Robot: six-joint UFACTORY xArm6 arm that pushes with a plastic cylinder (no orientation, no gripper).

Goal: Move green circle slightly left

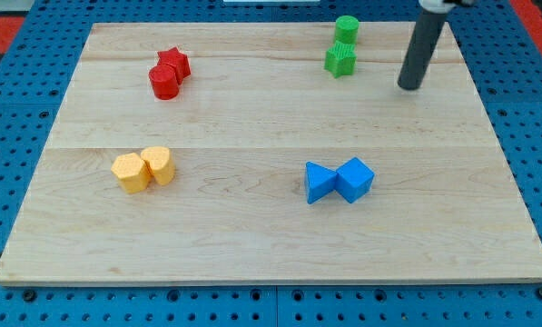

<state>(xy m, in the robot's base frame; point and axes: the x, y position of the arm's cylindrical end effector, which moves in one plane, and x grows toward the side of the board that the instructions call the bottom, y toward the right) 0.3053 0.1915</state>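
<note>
Right, camera view: green circle block (pixel 347 29), short cylinder, near top edge of pale wooden tabletop (pixel 271 227), touching green star block (pixel 340 61) just below it. My tip (pixel 409 86) at view's right of both, apart, level lower than star. No claw on this rig, just dark rod, so nothing to open or close. Judgement: raise tip toward view's top, level with circle centre, then push left gently; stay clear of star. Red, yellow, blue pairs well apart.
</note>
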